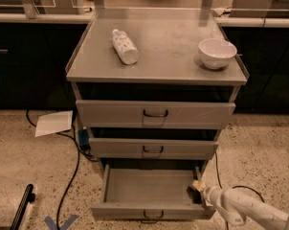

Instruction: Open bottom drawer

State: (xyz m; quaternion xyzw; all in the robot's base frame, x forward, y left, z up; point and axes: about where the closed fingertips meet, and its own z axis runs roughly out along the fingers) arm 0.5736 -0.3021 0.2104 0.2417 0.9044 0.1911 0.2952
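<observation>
The bottom drawer (149, 189) is seen pulled well out below the two other drawer fronts, its shallow tray exposed. The claw (198, 186) is placed inside the tray beside its right wall, reached in from the lower right. How far it is spread, and whether anything is gripped, cannot be told. A bottle (124, 46) and a bowl (217, 52) are set on the tabletop (168, 51).

Three grey drawers in cabinet: one top drawer (155, 114), one middle drawer (153, 149), one bottom drawer (149, 188). On surface (168, 51): one white bottle (124, 46), one white bowl (217, 52). On floor: one paper sheet (54, 123), one blue tape cross (61, 222). One arm (245, 210), one gripper (199, 186), at right inner side of bottom drawer.
</observation>
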